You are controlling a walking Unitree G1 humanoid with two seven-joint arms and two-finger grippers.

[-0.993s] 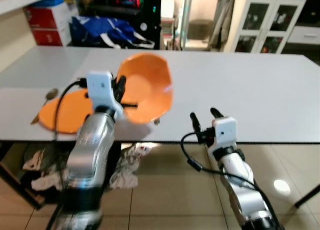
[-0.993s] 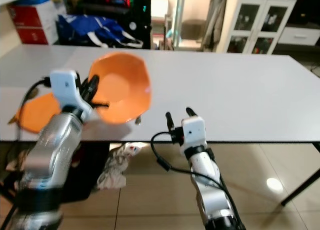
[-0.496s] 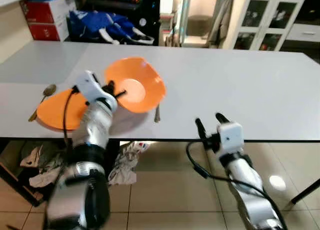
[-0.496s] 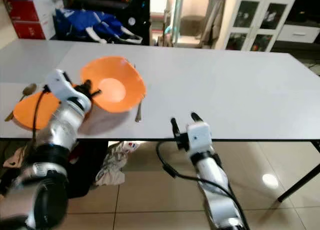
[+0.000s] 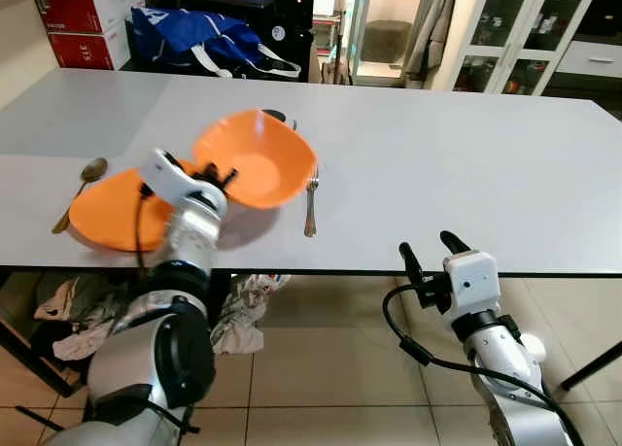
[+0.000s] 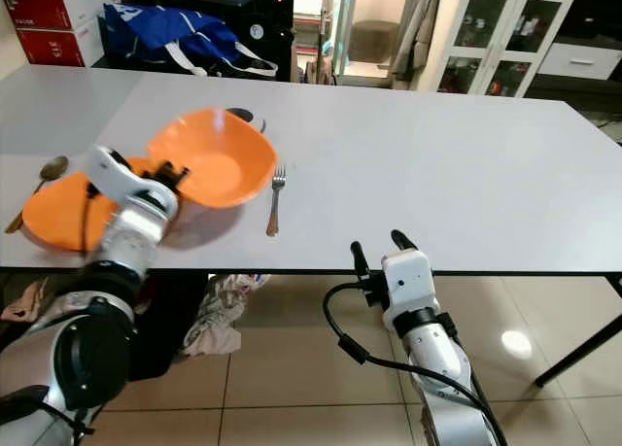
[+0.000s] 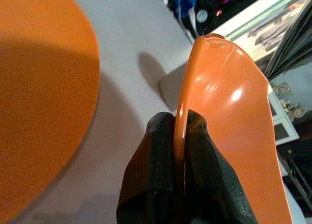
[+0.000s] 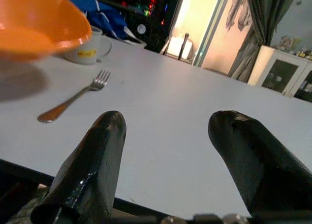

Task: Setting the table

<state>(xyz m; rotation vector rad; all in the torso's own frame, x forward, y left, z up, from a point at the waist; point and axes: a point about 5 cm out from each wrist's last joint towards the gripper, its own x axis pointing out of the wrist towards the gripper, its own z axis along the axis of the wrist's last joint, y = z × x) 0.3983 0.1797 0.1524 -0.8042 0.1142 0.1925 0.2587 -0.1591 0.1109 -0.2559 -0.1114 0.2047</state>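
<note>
Black and parted, my right jaws (image 5: 430, 252) hang empty just above the near edge of the white surface (image 5: 466, 174), fingers spread wide with nothing between them. My left jaws (image 7: 180, 136) are pinched tight on the rim of the orange bowl (image 5: 258, 159), holding it tilted in the air above the surface, its hollow turned toward me. Just beside it, under my left arm, the orange plate (image 5: 107, 208) lies flat near the front edge. A spoon (image 5: 83, 186) rests touching the plate's left rim, and 1 fork (image 5: 311, 203) lies to the right of the bowl, well apart from my right jaws. Behind the bowl stands a white mug (image 8: 87, 49).

As I judge it, the setting is partly laid: plate, spoon, fork and mug are down, and the bowl is not yet set, likely beside the plate.
</note>
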